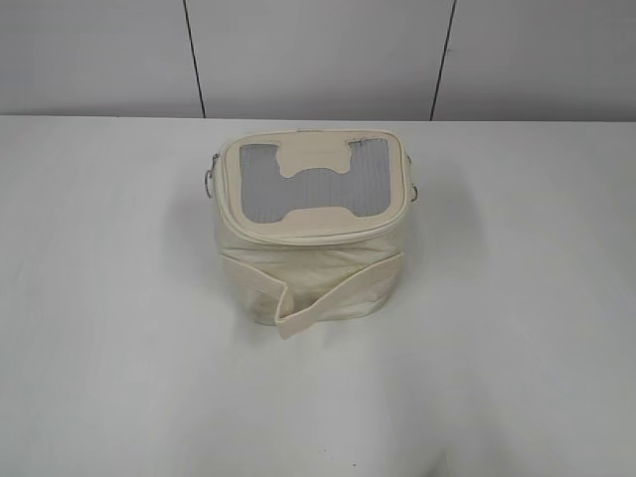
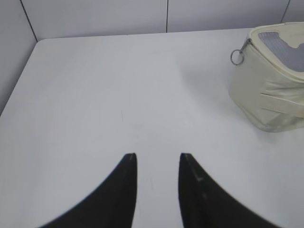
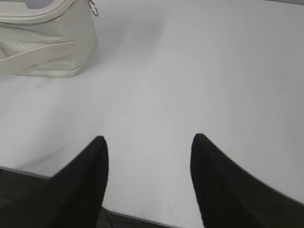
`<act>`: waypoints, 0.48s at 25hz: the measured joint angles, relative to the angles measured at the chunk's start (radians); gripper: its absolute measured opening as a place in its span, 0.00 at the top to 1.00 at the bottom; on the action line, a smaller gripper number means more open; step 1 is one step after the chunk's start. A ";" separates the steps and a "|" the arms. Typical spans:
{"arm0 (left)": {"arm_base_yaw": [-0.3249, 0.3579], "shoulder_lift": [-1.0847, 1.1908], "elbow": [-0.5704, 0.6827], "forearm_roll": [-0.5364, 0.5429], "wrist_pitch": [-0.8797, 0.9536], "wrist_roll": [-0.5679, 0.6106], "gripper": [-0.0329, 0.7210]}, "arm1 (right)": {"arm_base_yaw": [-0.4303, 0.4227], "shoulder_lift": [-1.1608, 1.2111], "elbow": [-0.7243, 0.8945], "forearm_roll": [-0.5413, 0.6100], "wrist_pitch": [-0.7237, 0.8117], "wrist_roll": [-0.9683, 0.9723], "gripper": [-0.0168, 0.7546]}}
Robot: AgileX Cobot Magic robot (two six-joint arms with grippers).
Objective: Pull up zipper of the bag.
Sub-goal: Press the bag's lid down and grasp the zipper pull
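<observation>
A cream bag [image 1: 310, 234] with a grey mesh lid panel stands in the middle of the white table [image 1: 99, 298]. A loose strap hangs across its front. A metal ring [image 1: 209, 182] hangs at its left side and another [image 1: 414, 191] at its right. I cannot make out the zipper pull. In the left wrist view the bag [image 2: 270, 80] is at the far right with its ring [image 2: 236, 57], and my left gripper [image 2: 157, 156] is open and empty over bare table. In the right wrist view the bag [image 3: 45, 42] is at the top left, and my right gripper [image 3: 149, 140] is open and empty near the table's front edge.
Grey wall panels [image 1: 318, 55] stand behind the table. The table's front edge [image 3: 57, 176] and dark floor show in the right wrist view. Neither arm shows in the exterior view.
</observation>
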 joint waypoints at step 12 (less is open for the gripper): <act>0.000 0.000 0.000 0.000 0.000 0.000 0.65 | 0.000 0.000 0.000 0.000 0.000 0.000 0.41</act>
